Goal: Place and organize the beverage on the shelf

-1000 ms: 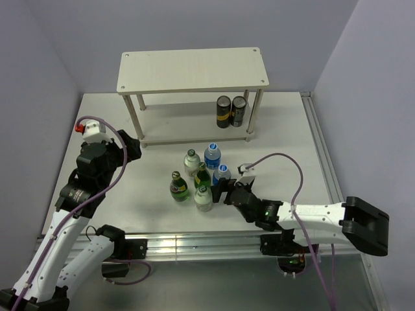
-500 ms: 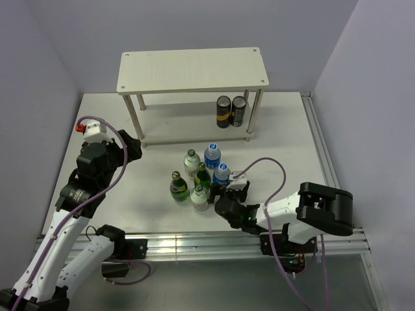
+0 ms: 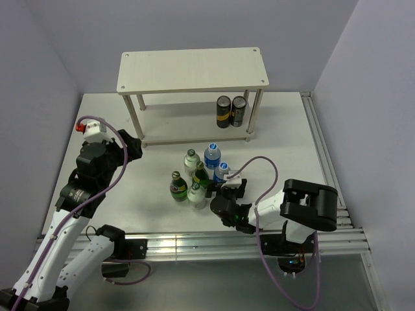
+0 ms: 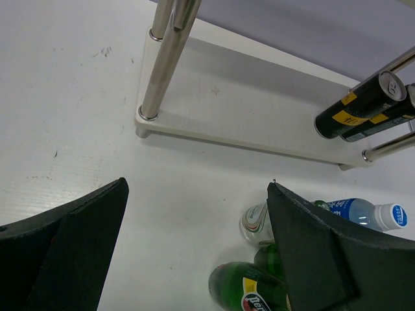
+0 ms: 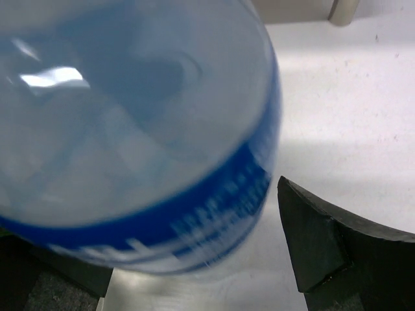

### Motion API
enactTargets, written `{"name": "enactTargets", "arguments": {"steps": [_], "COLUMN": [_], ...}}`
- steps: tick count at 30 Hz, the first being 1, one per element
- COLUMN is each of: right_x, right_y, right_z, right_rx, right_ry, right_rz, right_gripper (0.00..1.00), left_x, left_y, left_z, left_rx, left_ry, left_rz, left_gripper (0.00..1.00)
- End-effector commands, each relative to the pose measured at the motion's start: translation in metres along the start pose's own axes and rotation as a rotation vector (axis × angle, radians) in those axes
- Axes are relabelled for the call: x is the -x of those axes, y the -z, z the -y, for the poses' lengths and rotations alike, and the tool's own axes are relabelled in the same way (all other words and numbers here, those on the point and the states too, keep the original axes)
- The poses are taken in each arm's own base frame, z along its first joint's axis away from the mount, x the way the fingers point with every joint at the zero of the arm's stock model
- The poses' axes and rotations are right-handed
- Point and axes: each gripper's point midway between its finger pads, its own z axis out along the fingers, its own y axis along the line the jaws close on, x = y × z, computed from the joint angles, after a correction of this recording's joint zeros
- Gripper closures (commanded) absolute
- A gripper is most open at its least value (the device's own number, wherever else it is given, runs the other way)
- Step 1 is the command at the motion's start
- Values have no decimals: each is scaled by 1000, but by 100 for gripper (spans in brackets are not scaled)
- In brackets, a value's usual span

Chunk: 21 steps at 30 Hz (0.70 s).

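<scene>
Six bottles stand clustered mid-table in the top view. Two are blue-labelled (image 3: 212, 155) (image 3: 222, 172), two are green glass (image 3: 176, 186) (image 3: 201, 175), and two are small and clear (image 3: 190, 160) (image 3: 196, 195). The pale wood shelf (image 3: 192, 70) stands behind them. My right gripper (image 3: 223, 188) is open, low at the nearer blue-labelled bottle. In the right wrist view that bottle (image 5: 130, 129) fills the frame between the open fingers (image 5: 318, 240), with a gap on its right. My left gripper (image 3: 133, 148) is open and empty, raised left of the cluster. Its wrist view shows a green bottle (image 4: 249, 291) and a small clear one (image 4: 255, 223).
Two dark cans (image 3: 231, 111) stand on the shelf's lower board at the right, and also show in the left wrist view (image 4: 363, 103). The shelf's metal legs (image 4: 162, 58) rise from the lower board (image 4: 246, 110). Purple walls close the table on three sides.
My right arm has folded in leftward, its elbow swinging toward the centre, and the gripper has settled around the nearer blue-labelled bottle. The left arm has not moved.
</scene>
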Motion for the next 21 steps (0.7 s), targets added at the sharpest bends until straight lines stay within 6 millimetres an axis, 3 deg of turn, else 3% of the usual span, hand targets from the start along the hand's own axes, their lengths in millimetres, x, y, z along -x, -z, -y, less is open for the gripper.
{"name": "enactTargets", "arguments": {"steps": [1, 7, 10, 11, 14, 15, 16, 18, 19, 21], "right_x": [34, 35, 34, 33, 29, 35, 28, 36, 33, 52], "right_y": [-8, -15, -16, -16, -16, -17, -15, -14, -10, -5], "right_z": [-16, -10, -2, 0, 9, 6, 12, 10, 18, 13], "right_rx": [-32, -70, -118, -135, -205, -219, -236, -249, -269, -271], "right_ry": [-106, -99, -100, -99, -86, -108, -88, -119, -100, -144], "right_rz": [101, 121, 129, 129, 120, 127, 108, 107, 92, 96], "right_gripper": [1, 11, 30, 55, 92, 95, 100, 100, 100, 100], "left_x": [8, 8, 8, 8, 8, 8, 9, 9, 9, 10], "left_y": [0, 0, 0, 0, 0, 0, 0, 0, 1, 1], "left_z": [7, 7, 8, 7, 8, 8, 8, 7, 7, 7], "left_rx": [-34, -37, -39, -38, -40, -38, -38, -36, -33, -33], "left_ry": [-14, -14, -15, -16, -15, -17, -15, -16, -17, -18], "left_rz": [31, 31, 32, 29, 31, 31, 34, 32, 35, 37], "left_gripper": [5, 5, 5, 5, 5, 5, 5, 5, 5, 5]}}
